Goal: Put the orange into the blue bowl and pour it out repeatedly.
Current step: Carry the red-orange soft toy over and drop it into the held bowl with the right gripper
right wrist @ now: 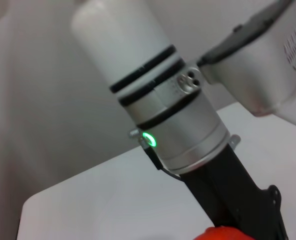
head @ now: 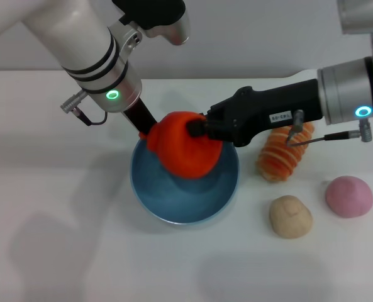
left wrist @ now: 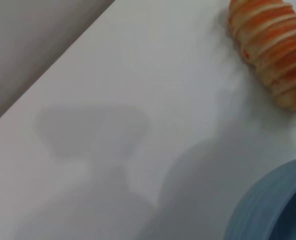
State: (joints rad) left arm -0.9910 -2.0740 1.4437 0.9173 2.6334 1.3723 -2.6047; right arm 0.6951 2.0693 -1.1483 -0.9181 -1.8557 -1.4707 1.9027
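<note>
I see the blue bowl (head: 185, 182) crowded from above: the orange (head: 185, 151) fills its 12 o'clock half, with the left gripper (head: 147, 129) pressing in from 11 and the right gripper (head: 199, 129) from 2. At the bowl's 3 o'clock, the striped oblong (head: 283, 152), beige lump (head: 290, 216) and pink ball (head: 349, 195) block passage. From 6 round to 9, the table (head: 60, 239) lies open.

No text can be read — the small label (head: 280, 117) on the right arm is illegible.
</note>
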